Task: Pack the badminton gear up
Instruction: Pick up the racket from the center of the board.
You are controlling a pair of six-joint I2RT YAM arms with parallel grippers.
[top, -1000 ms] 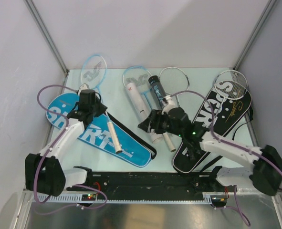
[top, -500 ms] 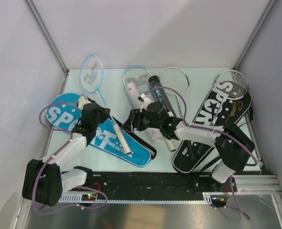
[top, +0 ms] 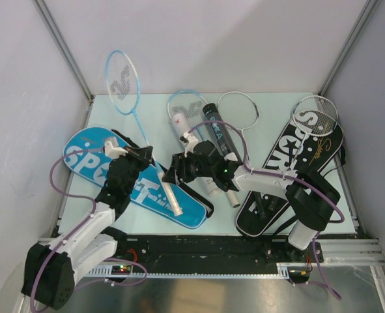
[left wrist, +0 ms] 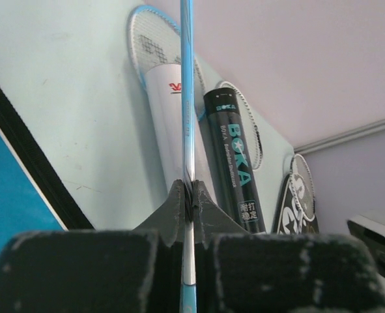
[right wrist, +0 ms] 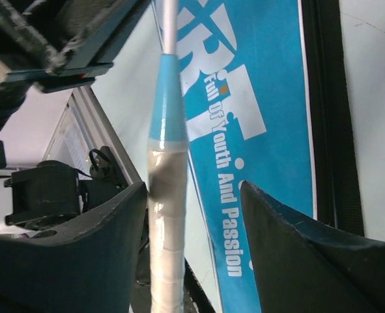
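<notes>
Left wrist view: left gripper (left wrist: 189, 195) clamped on the light-blue racket (left wrist: 187, 98) at its shaft. Right gripper (right wrist: 192, 195) gapes wide, fingers flanking the racket's white handle (right wrist: 166, 222) (above the blue cover (right wrist: 257, 85)).

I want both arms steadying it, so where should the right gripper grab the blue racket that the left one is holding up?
Probably the white-wrapped handle, from the side: it is thicker than the shaft pinched by the left gripper, and the right gripper's open fingers flank it.

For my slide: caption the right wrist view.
Open right gripper straddling the blue racket's white-wrapped handle, over the blue SPORT cover.
</notes>
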